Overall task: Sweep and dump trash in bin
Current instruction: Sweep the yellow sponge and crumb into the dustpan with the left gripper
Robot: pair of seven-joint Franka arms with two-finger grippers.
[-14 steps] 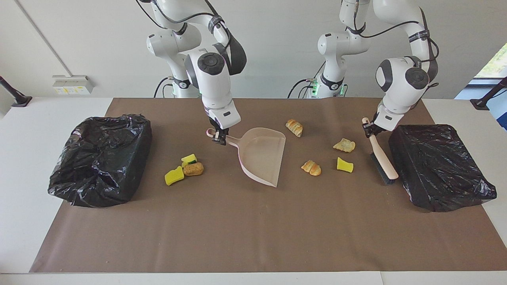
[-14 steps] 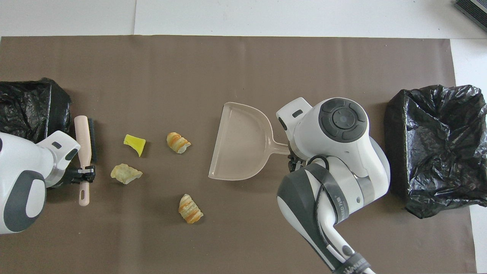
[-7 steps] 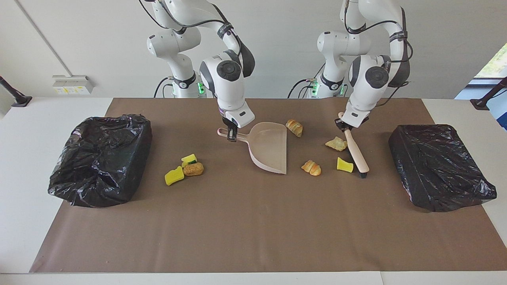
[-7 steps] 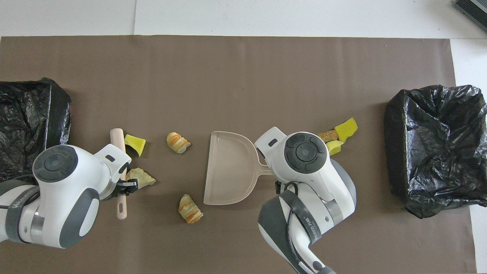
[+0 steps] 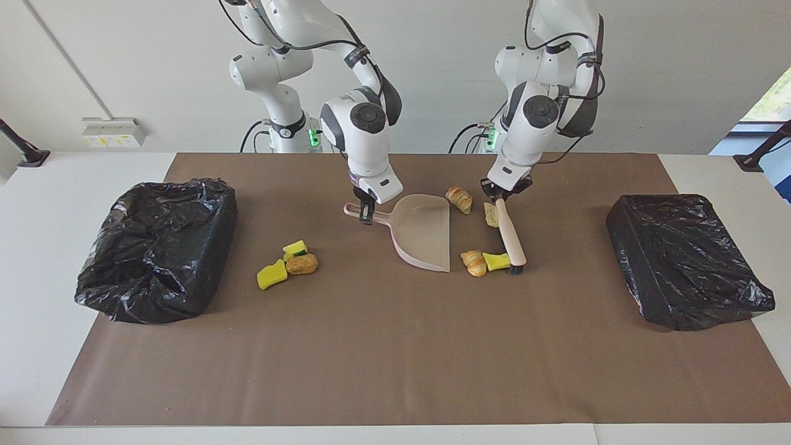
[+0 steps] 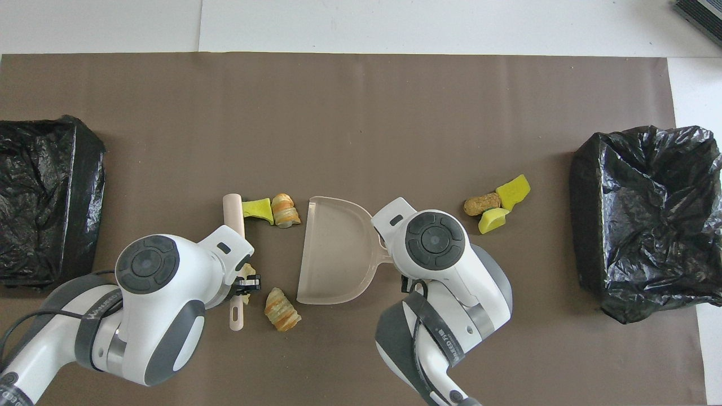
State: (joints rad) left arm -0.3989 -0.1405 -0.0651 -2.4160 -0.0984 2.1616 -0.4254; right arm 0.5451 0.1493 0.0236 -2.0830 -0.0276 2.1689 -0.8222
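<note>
To sweep well, the left gripper [image 5: 498, 198] pinching the brush [image 5: 511, 238] should push the trash [image 5: 474, 262] beside the dustpan [image 5: 426, 232], pinched by the right gripper [image 5: 366, 212], straight in

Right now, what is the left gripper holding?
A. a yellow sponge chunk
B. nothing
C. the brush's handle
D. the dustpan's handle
C: the left gripper is shut on the brush handle, with the bristle end down by a yellow sponge chunk near the dustpan, whose handle the right gripper holds.
</note>
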